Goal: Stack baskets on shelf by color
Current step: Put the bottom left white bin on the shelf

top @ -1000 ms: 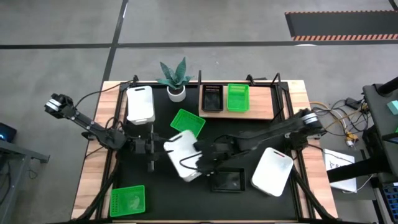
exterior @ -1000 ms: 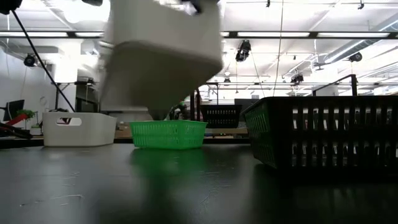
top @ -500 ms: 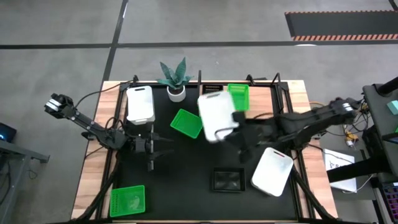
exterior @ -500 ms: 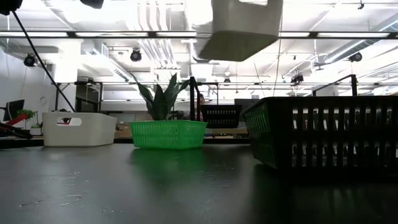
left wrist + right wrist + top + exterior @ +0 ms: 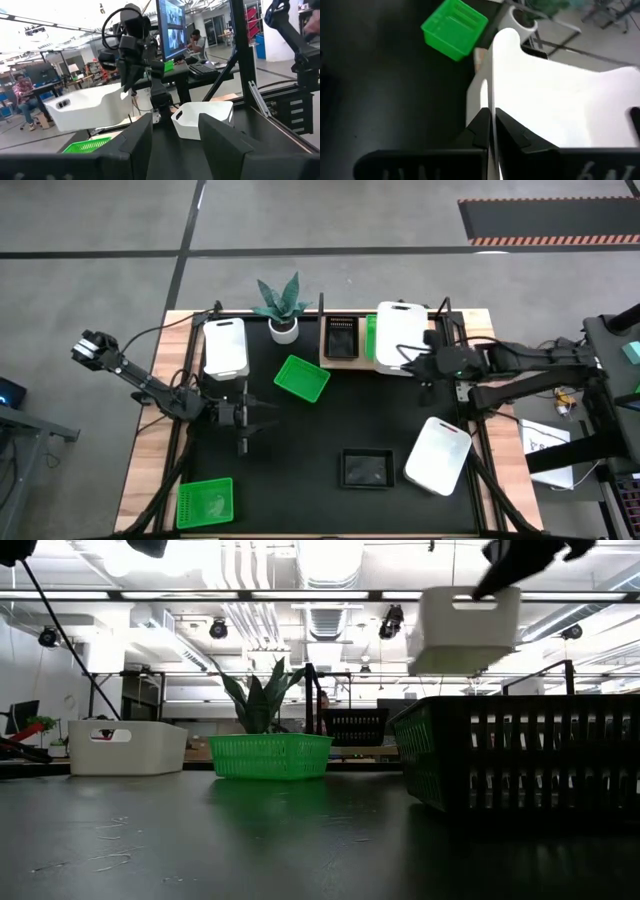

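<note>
My right gripper (image 5: 427,364) is shut on a white basket (image 5: 400,337) and holds it in the air over the right end of the wooden shelf (image 5: 440,356). In the low view the white basket (image 5: 468,628) floats high. On the shelf sit a black basket (image 5: 342,338) and a green basket (image 5: 370,338), which the white one partly hides. My left gripper (image 5: 250,416) waits open over the table's left middle, touching nothing. Its own view shows the held basket (image 5: 85,105). My right gripper pinches the white basket's thin rim (image 5: 492,102) near its near-right corner (image 5: 420,362), one finger (image 5: 480,127) outside the wall and one finger (image 5: 517,132) inside. The fingers come from the table's right. The basket is lifted clear and roughly level.
On the black tabletop lie a white basket (image 5: 226,347) at far left, a white basket (image 5: 438,455) at near right, a green basket (image 5: 302,378) in the middle, a green basket (image 5: 205,503) at the near left corner and a black basket (image 5: 365,468). A potted plant (image 5: 283,320) stands left of the shelf.
My right gripper has carried the white basket from the table's middle toward the far right edge, lifted clear, until it hangs over the shelf's right end. The basket has turned about from slanted to square with the shelf.
</note>
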